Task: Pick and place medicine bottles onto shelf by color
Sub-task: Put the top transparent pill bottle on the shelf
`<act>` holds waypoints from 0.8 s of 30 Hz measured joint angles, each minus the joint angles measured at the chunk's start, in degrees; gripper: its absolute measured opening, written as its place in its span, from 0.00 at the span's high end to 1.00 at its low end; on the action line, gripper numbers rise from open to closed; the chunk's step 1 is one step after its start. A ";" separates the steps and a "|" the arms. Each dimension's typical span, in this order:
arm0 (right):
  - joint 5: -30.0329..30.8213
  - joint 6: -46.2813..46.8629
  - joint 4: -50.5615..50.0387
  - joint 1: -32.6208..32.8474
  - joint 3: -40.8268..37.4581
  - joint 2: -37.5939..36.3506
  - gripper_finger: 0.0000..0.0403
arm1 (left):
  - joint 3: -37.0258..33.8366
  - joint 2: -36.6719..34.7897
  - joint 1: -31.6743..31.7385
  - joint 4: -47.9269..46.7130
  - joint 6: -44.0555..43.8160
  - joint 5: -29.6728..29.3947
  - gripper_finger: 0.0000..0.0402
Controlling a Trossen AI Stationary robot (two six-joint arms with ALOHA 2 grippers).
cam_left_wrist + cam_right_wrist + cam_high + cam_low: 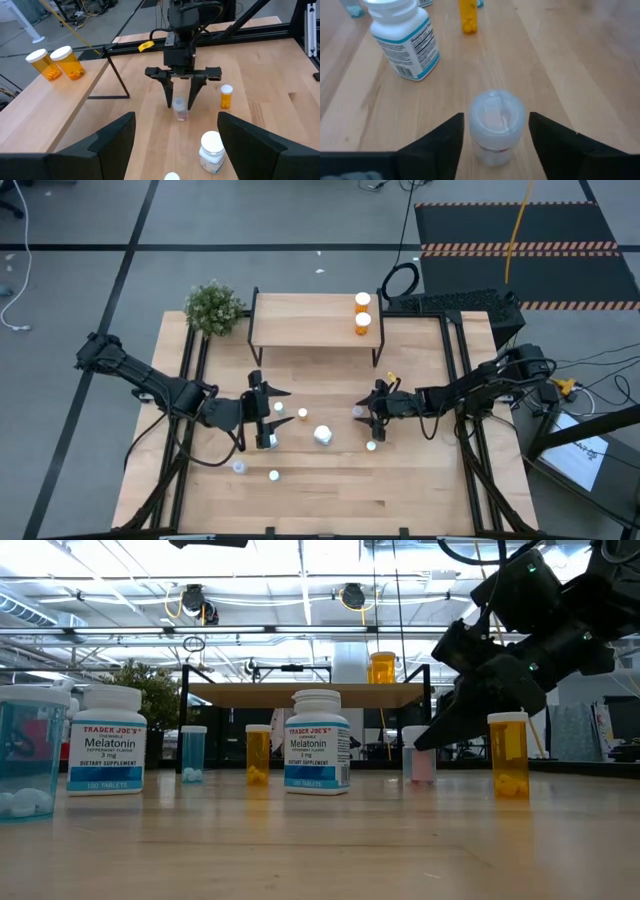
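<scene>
Straddling a small pale capped bottle (496, 126) upright on the table (420, 480), right tool (182, 102) open, fingers not yet touching. Light, rigid, slick plastic; best pinched mid-body below the cap. Left tool (268, 420) open, empty.

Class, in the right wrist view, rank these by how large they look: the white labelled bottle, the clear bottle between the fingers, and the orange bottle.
1. White labelled bottle, though cut off by the frame.
2. Clear bottle, enlarged by nearness to the camera, so its rank against the first is unsure.
3. Orange bottle, farthest and partly cropped.
</scene>
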 joint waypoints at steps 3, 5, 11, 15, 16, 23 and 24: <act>0.00 -0.31 0.04 0.00 0.00 0.00 0.55 | 0.00 0.00 0.00 0.00 0.00 0.01 0.30; 0.00 -0.88 0.28 0.00 0.00 0.00 0.59 | 0.00 0.00 -0.02 0.00 -0.02 0.01 0.30; 0.00 -1.97 1.26 0.00 0.00 0.00 0.65 | 0.00 0.00 -0.02 -0.01 0.01 0.00 0.30; 0.00 -1.97 1.73 0.00 0.00 -0.01 0.64 | 0.00 0.00 -0.02 -0.02 -0.04 -0.01 0.30; 0.00 -1.97 1.79 0.00 0.00 -0.03 0.63 | 0.00 0.00 -0.02 -0.02 -0.08 0.01 0.30; -0.02 -2.15 1.65 0.02 0.02 -2.36 0.64 | 0.00 0.00 -0.02 0.00 -0.17 0.01 0.30; -0.03 -2.17 1.85 0.02 0.04 -2.90 0.64 | 0.00 0.00 -0.02 0.00 -0.17 -0.01 0.30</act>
